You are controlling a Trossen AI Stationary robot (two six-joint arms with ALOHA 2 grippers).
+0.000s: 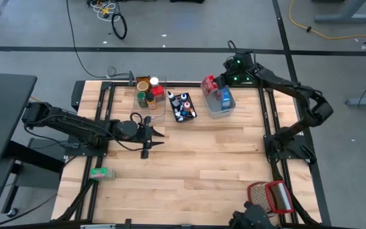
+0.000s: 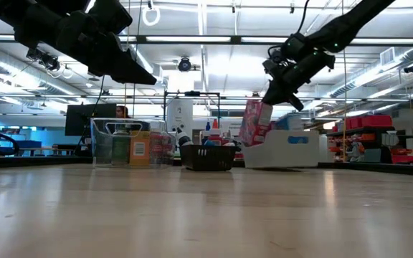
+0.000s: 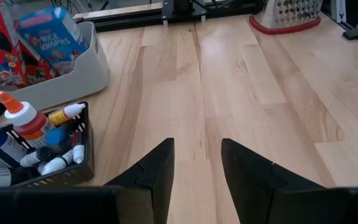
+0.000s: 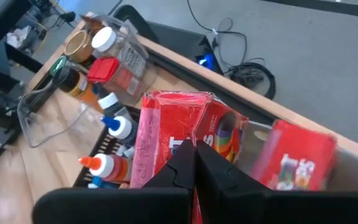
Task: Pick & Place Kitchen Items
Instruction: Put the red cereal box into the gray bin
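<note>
Three bins sit at your surface's 12 o'clock edge: clear bin (image 1: 150,95) with jars, black bin (image 1: 184,108) with small bottles, grey bin (image 1: 221,105) with boxes. One green box (image 1: 100,173) lies alone at 8 o'clock. Your right gripper (image 4: 194,163) pinches the red box (image 4: 182,134), fingers pressed together on its top edge above the grey bin. Your left gripper (image 3: 197,163) hovers mid-surface, fingers part spread, empty.

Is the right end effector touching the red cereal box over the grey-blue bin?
Touching. The right wrist view shows the right end effector shut on the red cereal box's top edge; the low view shows the box tilted in the bin, its top at the gripper.
</note>
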